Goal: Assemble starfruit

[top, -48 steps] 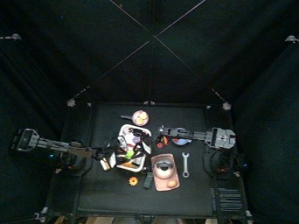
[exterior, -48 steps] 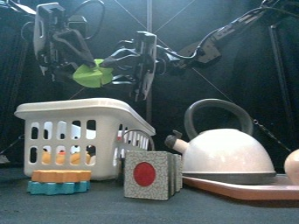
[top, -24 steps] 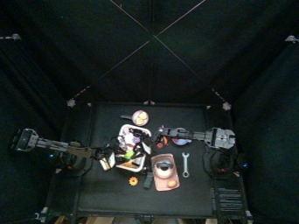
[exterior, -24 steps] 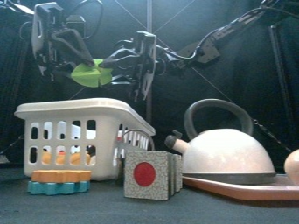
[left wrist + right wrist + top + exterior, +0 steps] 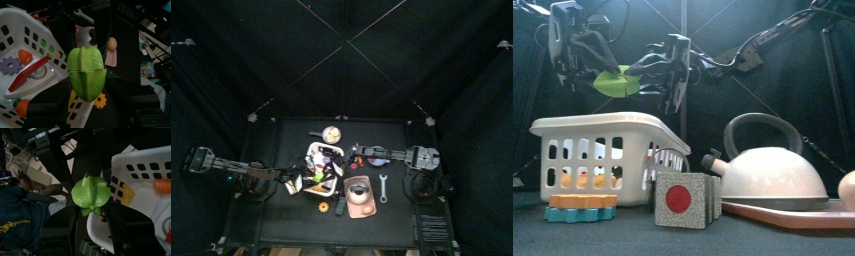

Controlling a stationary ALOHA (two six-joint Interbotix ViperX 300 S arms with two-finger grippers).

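Note:
Two green starfruit halves hang in the air above the white basket [image 5: 607, 150]. My left gripper [image 5: 587, 78] is shut on the darker half [image 5: 612, 83], which fills the left wrist view as a ribbed green piece [image 5: 87, 72]. From the other side, my right gripper [image 5: 664, 72] is shut on the paler half [image 5: 647, 67], seen end-on as a star shape [image 5: 90, 193] in the right wrist view. The halves sit edge to edge; I cannot tell whether they touch. In the top view both arms meet over the basket [image 5: 322, 172].
A white kettle [image 5: 774, 172] stands on a pink tray [image 5: 800, 214] at the right. A cube with a red dot [image 5: 684, 198] and stacked orange and teal gears [image 5: 583, 207] lie in front of the basket. A wrench [image 5: 382, 186] lies right of the tray.
The left half and its gripper have hardly moved. The right gripper has hardly moved.

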